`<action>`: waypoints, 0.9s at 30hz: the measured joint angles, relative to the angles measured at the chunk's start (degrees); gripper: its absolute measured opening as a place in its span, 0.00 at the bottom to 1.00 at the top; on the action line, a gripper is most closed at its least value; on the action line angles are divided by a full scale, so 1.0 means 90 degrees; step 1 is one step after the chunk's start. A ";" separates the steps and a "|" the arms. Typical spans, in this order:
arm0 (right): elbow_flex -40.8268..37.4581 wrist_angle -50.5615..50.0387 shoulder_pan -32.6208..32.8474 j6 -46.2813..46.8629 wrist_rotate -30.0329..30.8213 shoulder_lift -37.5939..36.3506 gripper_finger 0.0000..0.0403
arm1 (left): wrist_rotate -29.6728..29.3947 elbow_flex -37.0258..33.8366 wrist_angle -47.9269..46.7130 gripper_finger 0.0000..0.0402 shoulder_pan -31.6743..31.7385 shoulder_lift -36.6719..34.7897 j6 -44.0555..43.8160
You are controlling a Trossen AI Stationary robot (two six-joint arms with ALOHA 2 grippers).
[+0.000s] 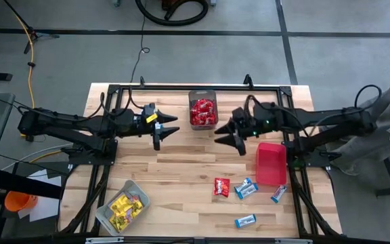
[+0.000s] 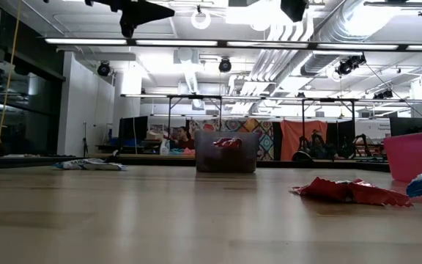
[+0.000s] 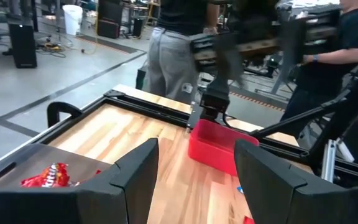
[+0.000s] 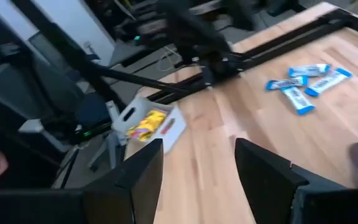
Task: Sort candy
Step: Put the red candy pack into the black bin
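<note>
**Both pincers empty above table, several candies loose**

Wooden table with black frame, both arms reaching in from the sides. Left gripper hangs over the far half, fingers spread, nothing between them. Right gripper faces it across the middle, fingers also apart and empty. See-through bin sits between the two pincers, slightly beyond them, filled with red candy. Red bin lies just beside the right gripper on its near-outer side, nothing visible inside. Clear grey bin is well apart from the left gripper, at the near left corner, holding yellow candy.

Loose on the table, nearer than the right gripper: one red packet, then four blue-and-white packets, two beside the red packet, one by the red bin's near edge, one closest to the table's near edge. People stand in the room behind, seen in the left wrist view.
</note>
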 joint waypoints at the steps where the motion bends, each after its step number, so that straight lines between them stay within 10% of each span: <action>1: 0.0000 0.0029 0.0118 -0.0002 0.0078 -0.0013 0.48 | 0.0000 -0.0002 0.0000 0.49 0.0029 0.0000 -0.0001; 14: 0.0002 -0.0381 0.0667 0.0354 -0.0095 0.0212 0.48 | 0.0001 -0.0002 0.0000 0.49 0.0069 0.0000 -0.0011; 27: 0.0756 -0.2337 0.2487 -0.0662 0.0082 0.2609 0.48 | 0.0001 -0.0002 -0.0011 0.49 0.0069 0.0002 -0.0006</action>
